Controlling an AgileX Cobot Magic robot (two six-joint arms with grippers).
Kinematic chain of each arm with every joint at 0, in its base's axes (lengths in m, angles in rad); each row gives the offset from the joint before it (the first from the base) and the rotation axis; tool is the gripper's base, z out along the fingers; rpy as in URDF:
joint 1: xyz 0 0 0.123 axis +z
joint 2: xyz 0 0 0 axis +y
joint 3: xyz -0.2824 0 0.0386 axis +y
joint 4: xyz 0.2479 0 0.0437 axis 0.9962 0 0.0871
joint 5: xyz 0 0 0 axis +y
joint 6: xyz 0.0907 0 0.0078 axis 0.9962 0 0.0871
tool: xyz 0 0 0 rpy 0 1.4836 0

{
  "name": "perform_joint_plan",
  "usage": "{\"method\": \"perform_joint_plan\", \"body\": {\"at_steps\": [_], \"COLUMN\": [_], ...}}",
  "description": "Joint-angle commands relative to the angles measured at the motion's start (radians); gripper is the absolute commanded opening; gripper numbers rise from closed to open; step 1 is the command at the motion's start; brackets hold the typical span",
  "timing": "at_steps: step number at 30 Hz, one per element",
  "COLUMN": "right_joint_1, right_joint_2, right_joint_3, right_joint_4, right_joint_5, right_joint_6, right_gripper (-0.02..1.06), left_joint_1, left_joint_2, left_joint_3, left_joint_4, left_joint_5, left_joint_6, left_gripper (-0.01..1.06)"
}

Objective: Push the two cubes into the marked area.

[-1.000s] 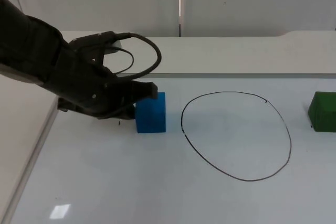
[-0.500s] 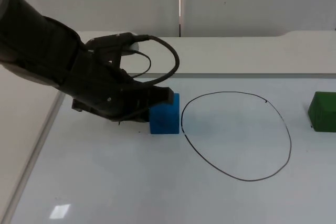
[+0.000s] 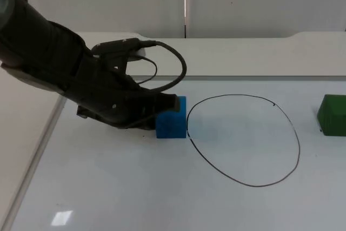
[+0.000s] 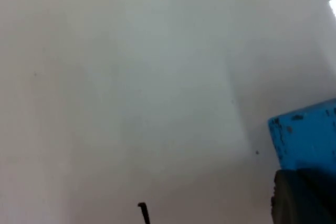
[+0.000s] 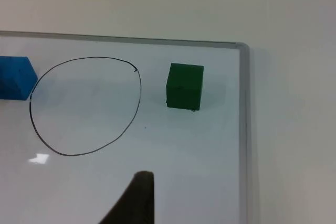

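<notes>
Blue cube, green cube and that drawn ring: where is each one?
blue cube (image 3: 171, 125), top view, front face.
green cube (image 5: 184, 86), right wrist view, front face.
drawn ring (image 3: 299, 150), top view, right-hand stretch of the line.

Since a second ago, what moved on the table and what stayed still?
The left gripper pushed the blue cube sideways toward the drawn ring. The cube now sits right at the ring's edge, not inside yet. The green cube stayed where it was, outside the ring on the far side. The ring did not change either.
</notes>
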Motion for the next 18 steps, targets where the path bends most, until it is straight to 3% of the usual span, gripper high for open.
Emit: {"method": "perform_joint_plan", "body": {"at_steps": [1,13,18], "right_joint_1": [-0.004,-0.004,-0.004], "right_joint_2": [-0.004,-0.004,-0.004], "right_joint_3": [0.003,0.003,0.003], "right_joint_4": [0.002,0.002,0.002], "right_joint_5": [-0.003,-0.003,-0.003], "right_joint_6": [-0.005,-0.005,-0.005], "right_gripper": [1.05,1.05,1.05], "left_joint_1": [-0.005,-0.017,-0.053], "left_joint_2": [0.006,0.021,0.027], "left_joint_3": [-0.010,-0.043,-0.043], "left_joint_4": [-0.024,-0.043,-0.043], "left_joint_5": [0.014,0.051,0.020], "left_joint_6": [0.005,0.023,0.031], "left_gripper": [0.00,0.00,0.00]}}
